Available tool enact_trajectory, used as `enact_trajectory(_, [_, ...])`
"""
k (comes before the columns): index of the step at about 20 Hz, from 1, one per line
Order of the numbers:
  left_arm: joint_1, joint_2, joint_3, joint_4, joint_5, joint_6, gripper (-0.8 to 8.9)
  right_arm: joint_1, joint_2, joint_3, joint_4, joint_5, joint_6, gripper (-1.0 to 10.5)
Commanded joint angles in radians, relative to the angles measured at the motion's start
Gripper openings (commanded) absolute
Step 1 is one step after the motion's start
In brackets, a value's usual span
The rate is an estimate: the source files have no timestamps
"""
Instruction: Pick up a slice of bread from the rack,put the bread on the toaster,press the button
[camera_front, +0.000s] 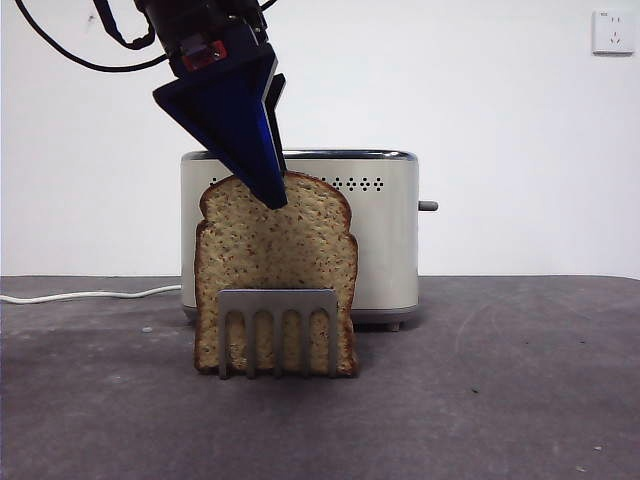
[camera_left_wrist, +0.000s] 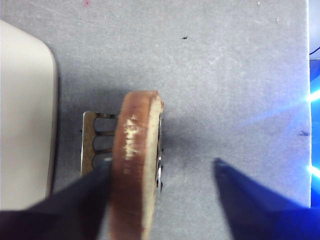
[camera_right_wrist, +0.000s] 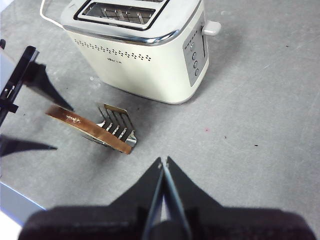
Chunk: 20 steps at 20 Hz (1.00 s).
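Note:
The slice of bread (camera_front: 275, 250) stands upright in the rack (camera_front: 277, 300), in front of the toaster (camera_front: 385, 240). My left gripper (camera_front: 272, 195) comes down from the upper left with its tips at the bread's domed top. In the left wrist view the jaws are open and straddle the bread's crust (camera_left_wrist: 132, 170); one jaw is against the bread's side and the other stands well apart. The left gripper (camera_left_wrist: 161, 165) is above the rack (camera_left_wrist: 97, 140), with the toaster (camera_left_wrist: 25, 115) beside it. My right gripper (camera_right_wrist: 162, 162) is shut and empty, high above the table, looking down on the toaster (camera_right_wrist: 140, 55), rack (camera_right_wrist: 117, 125) and bread (camera_right_wrist: 85, 127).
The toaster's lever (camera_front: 428, 206) sticks out of its right end, above a column of buttons (camera_right_wrist: 195, 62). Its two slots (camera_right_wrist: 120, 12) are open at the top. A white cable (camera_front: 90, 295) runs off to the left along the grey table (camera_front: 500, 400).

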Motion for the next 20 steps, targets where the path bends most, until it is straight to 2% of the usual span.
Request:
enact_trajectory(1, [-0.002,0.007,-0.001,0.005,0.002,0.005,-0.09,0.002,0.000,0.002,-0.001,-0.002,-0.008,-0.1])
enact_trajectory(11, [-0.002,0.006,0.000,0.039,0.000,0.005,-0.09,0.002,0.000,0.002,-0.002,-0.002,-0.008,-0.1])
enact_trajectory(15, [-0.002,0.006,0.027,0.042,-0.051,0.005,-0.09,0.002,0.000,0.002,-0.003,-0.002,-0.008,-0.1])
enact_trajectory(20, [-0.002,-0.006,0.159,-0.097,-0.052,0.005,-0.08,0.002,0.000,0.002,-0.003,-0.002,-0.008,-0.1])
